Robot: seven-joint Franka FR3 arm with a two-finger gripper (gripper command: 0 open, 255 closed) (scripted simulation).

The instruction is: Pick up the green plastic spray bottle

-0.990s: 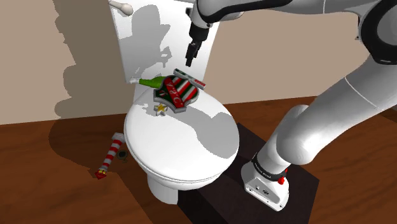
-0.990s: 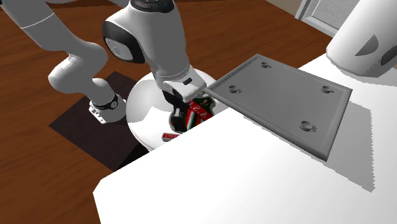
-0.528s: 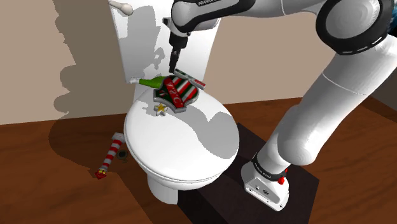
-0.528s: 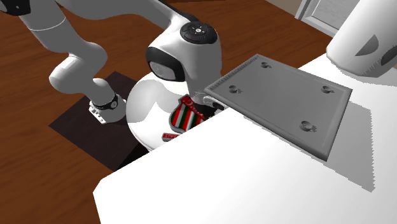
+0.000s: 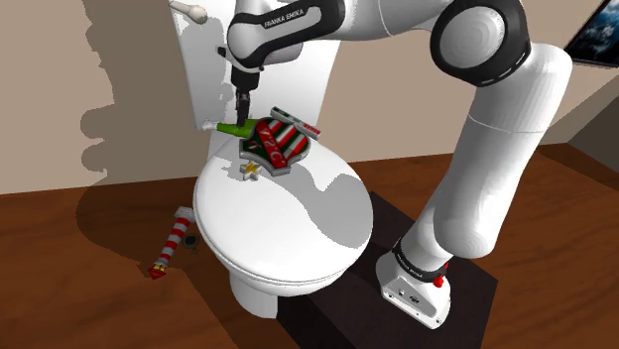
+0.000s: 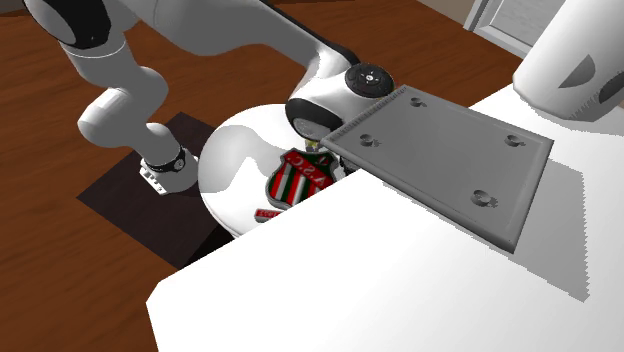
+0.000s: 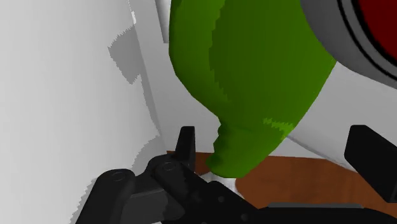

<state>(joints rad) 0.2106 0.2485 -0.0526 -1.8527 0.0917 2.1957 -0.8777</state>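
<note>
- We see our claw (image 7: 278,145) spread apart, straddling the green bottle (image 7: 248,76) without touching it.
- The bottle lies on the toilet (image 5: 288,223) beside a striped crest (image 5: 278,142).

You had the green spray bottle (image 5: 235,128) lying on its side at the back of the white toilet lid (image 5: 288,223), close against the tank (image 5: 203,74). One end was tucked behind the red, green and white shield (image 5: 279,143). Close up it looked plain green, tapering to a narrower end.
</note>
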